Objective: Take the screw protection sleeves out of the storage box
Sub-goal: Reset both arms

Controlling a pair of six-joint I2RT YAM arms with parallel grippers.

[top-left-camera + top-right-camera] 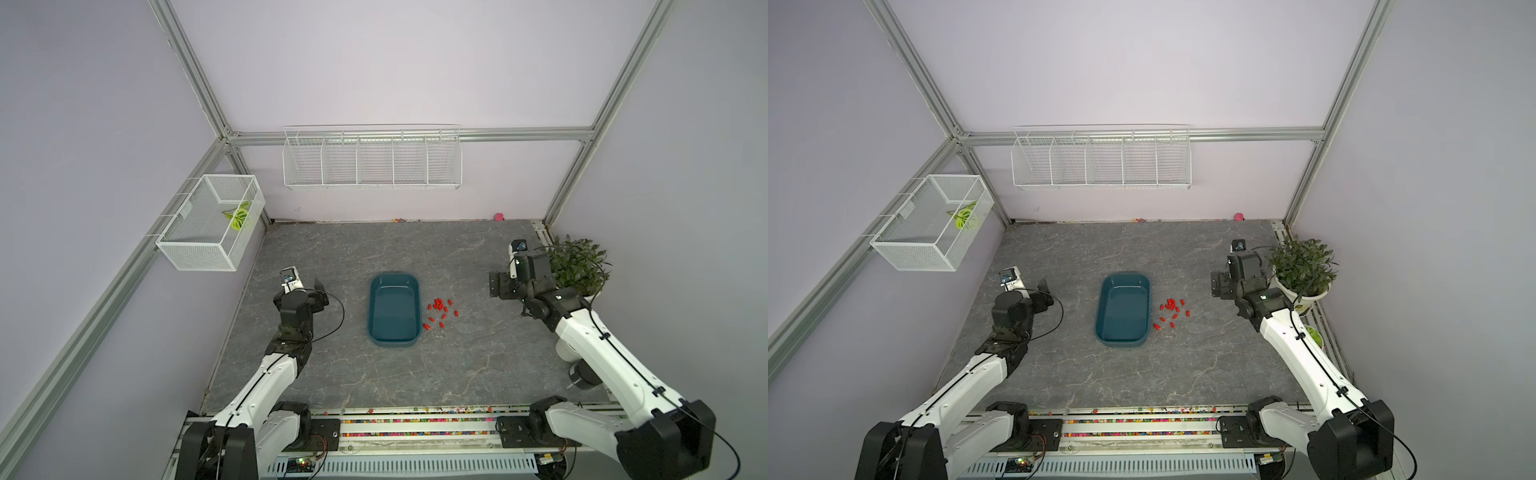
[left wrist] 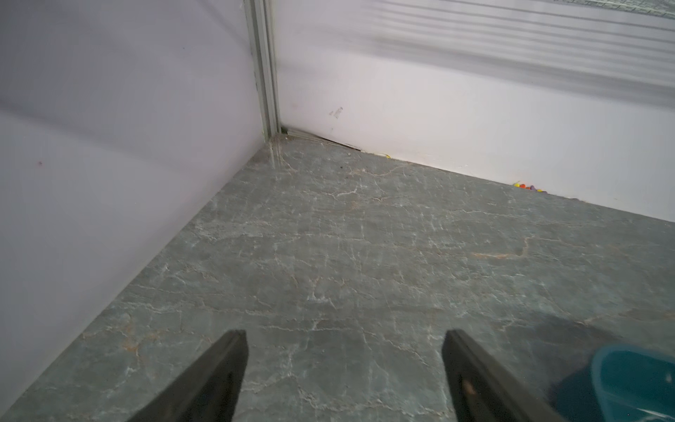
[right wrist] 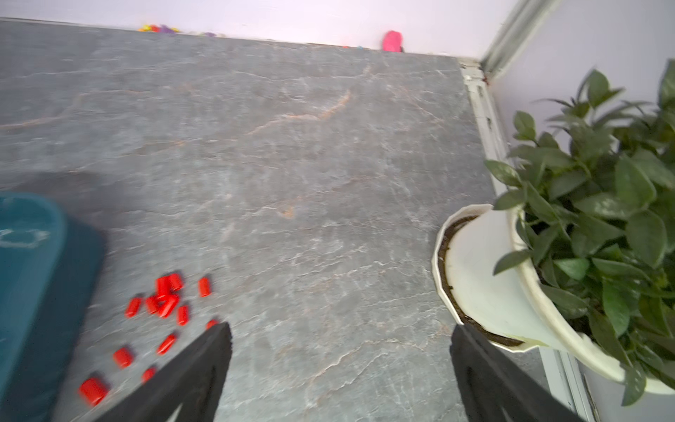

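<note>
The dark teal storage box (image 1: 392,311) (image 1: 1123,309) sits mid-table, and its inside looks bare. Several small red screw protection sleeves (image 1: 441,309) (image 1: 1171,311) lie scattered on the grey tabletop just right of the box. In the right wrist view the sleeves (image 3: 166,296) lie between the box (image 3: 33,274) and one finger. My left gripper (image 2: 345,334) (image 1: 305,286) hovers left of the box, open and empty, with the box's corner (image 2: 635,383) beside it. My right gripper (image 3: 341,327) (image 1: 505,282) is off to the right of the sleeves, open and empty.
A potted plant (image 1: 575,266) (image 3: 584,237) stands close behind the right gripper at the table's right edge. A white mesh basket (image 1: 210,224) hangs on the left wall and a wire rack (image 1: 372,160) on the back wall. A pink blob (image 1: 498,216) and beads (image 1: 399,220) lie along the back wall.
</note>
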